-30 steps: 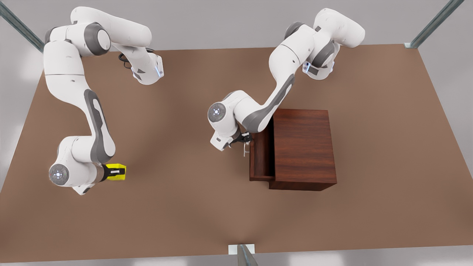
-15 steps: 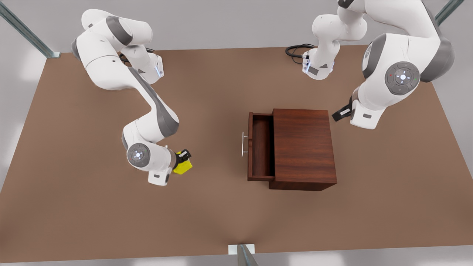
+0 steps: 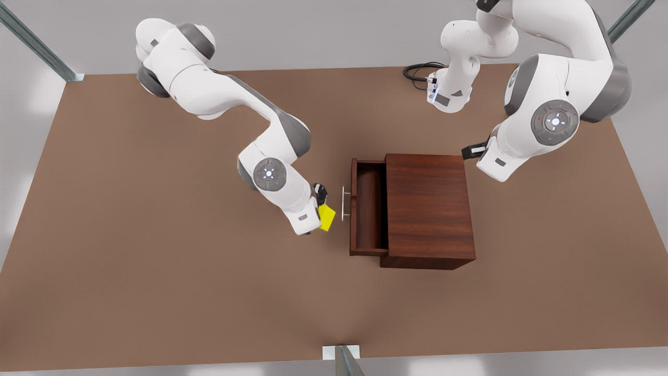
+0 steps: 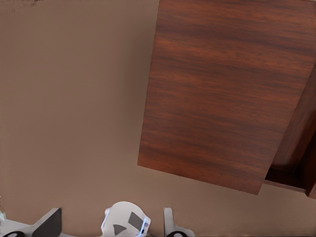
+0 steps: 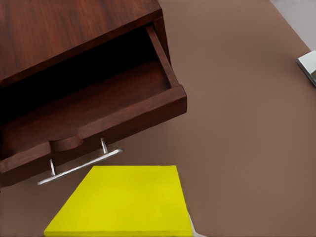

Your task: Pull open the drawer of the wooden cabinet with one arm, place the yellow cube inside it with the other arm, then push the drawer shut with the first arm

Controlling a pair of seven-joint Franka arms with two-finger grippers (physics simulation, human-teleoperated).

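front view looks down from overhead; both wrist views share the wooden cabinet point(image 3: 428, 209).

A plain matte brown worktop point(image 3: 156, 292) spreads across the front view, its far edge narrower than its near edge. Beyond it lies a pale grey floor point(image 3: 323, 36), smooth and bare, with soft brighter patches near the picture's edges. Slim grey metal struts run diagonally in at the two far corners, one at the front view's left point(image 3: 31, 42) and one at the right point(image 3: 626, 23). A third strut point(image 3: 347, 363) rises from a small white bracket at the middle of the near edge. Light is even and diffuse, with faint soft shadows on the brown surface.
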